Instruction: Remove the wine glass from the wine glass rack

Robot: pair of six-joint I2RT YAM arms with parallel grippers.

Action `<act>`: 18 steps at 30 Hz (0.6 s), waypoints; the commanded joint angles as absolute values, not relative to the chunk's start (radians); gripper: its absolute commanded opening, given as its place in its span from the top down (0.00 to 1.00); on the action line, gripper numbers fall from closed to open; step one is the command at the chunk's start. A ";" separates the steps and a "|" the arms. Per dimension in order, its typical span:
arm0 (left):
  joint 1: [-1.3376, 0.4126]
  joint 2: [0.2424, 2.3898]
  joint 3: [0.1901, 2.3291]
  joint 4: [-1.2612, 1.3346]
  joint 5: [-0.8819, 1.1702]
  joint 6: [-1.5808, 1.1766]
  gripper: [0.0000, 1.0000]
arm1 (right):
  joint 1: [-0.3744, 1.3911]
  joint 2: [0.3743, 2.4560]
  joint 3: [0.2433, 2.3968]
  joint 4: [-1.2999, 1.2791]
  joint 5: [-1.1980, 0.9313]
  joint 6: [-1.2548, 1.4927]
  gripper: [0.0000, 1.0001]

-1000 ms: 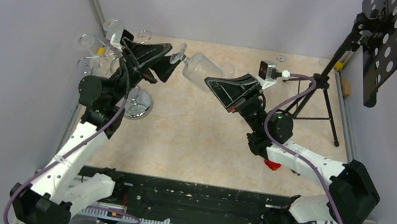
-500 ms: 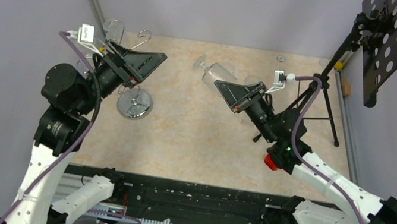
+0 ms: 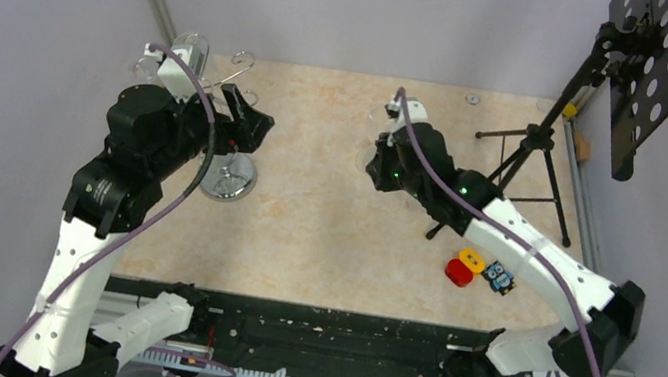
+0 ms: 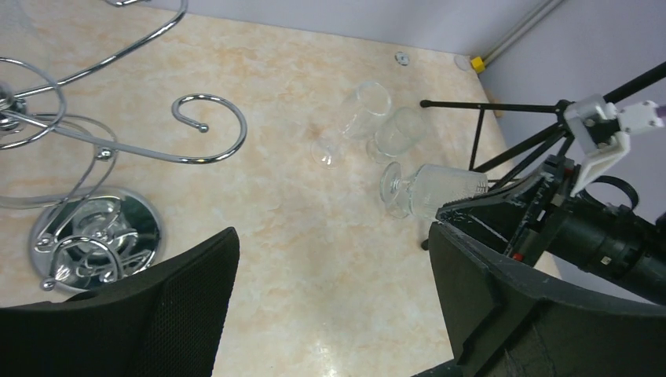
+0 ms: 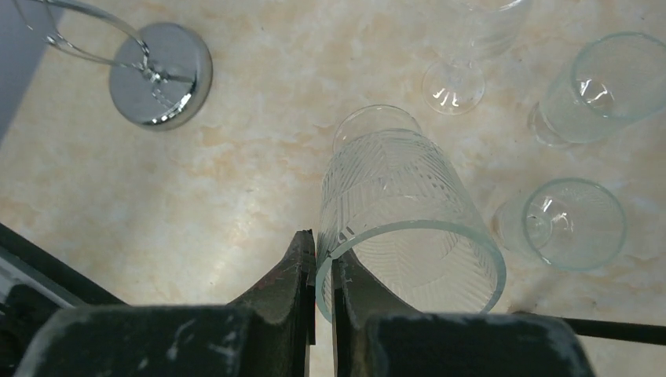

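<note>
Top cam sits high behind the arm bases, so we look down over the whole counter (image 3: 322,237). Wrist cams look out past their own jaws, the right one close in. Both wrist views share the wine glass rack (image 4: 94,236) base beyond the jaws.

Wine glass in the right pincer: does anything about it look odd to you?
Yes. The right pincer grips the wine glass by the thin rim alone, and the glass is tipped on its side rather than upright, which looks like a precarious hold.
</note>
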State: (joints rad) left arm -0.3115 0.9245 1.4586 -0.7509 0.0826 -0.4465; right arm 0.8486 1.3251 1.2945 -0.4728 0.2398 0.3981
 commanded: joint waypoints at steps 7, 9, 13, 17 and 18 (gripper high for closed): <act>-0.314 0.903 1.481 -0.736 -0.028 -0.374 0.07 | 0.814 1.689 1.573 -0.646 0.197 0.272 1.00; -0.314 0.904 1.477 -0.733 -0.027 -0.373 0.07 | 0.806 1.735 1.603 -0.668 0.201 0.266 1.00; -0.314 0.914 1.470 -0.730 -0.025 -0.368 0.07 | 0.792 1.809 1.642 -0.696 0.208 0.256 1.00; -0.314 0.937 1.482 -0.744 -0.042 -0.371 0.09 | 0.781 1.870 1.680 -0.736 0.238 0.249 1.00; -0.314 0.946 1.490 -0.751 -0.047 -0.373 0.09 | 0.781 1.887 1.689 -0.746 0.245 0.246 1.00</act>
State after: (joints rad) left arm -0.3115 0.9207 1.4586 -0.7639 -0.0204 -0.3882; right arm 0.7906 1.8629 1.5921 -0.7315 0.1951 0.2752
